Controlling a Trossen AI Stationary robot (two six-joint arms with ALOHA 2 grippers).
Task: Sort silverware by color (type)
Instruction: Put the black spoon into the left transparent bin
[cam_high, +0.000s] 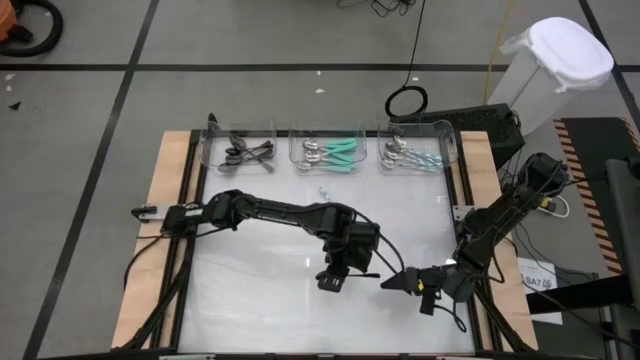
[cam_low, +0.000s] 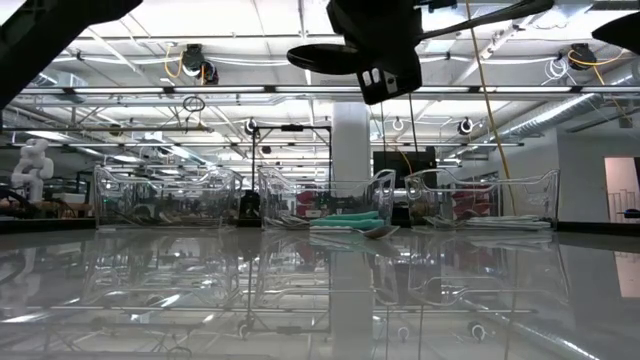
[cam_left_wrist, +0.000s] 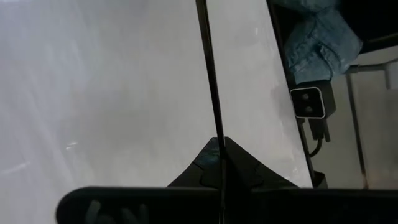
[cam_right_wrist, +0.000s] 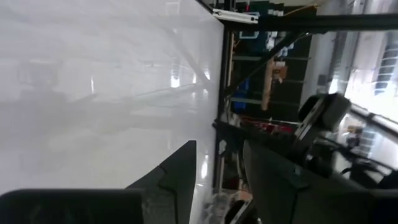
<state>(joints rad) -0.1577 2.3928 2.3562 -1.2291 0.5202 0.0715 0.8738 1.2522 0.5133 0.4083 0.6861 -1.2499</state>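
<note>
Three clear bins stand along the table's far edge. The left bin (cam_high: 240, 150) holds dark utensils, the middle bin (cam_high: 328, 152) teal-handled ones, and the right bin (cam_high: 412, 152) pale-blue-handled ones. One small teal-handled spoon (cam_high: 323, 192) (cam_low: 362, 230) lies flat on the table in front of the middle bin. My left gripper (cam_high: 338, 272) (cam_left_wrist: 221, 144) hangs over the table's near middle, shut on a thin black utensil (cam_high: 366, 273) (cam_low: 320, 57). My right gripper (cam_high: 396, 282) (cam_right_wrist: 219, 180) is open just to the right of it, with nothing between its fingers. My left gripper pinches the black utensil (cam_left_wrist: 211, 93) between its two shut fingers. In the left wrist view it shows edge-on as a thin dark line running out past the fingertips (cam_left_wrist: 231, 152). It is lifted clear of the table, lying about level, with its broad end (cam_low: 318, 57) free.
The white tabletop (cam_high: 260, 300) has a dark frame and a wooden border (cam_high: 170, 170). A white lidded bin (cam_high: 560, 60) and cables stand beyond the far right corner. A small camera (cam_left_wrist: 308, 102) sits at the table's edge, and a person's jeans (cam_left_wrist: 320, 37) show behind it.
</note>
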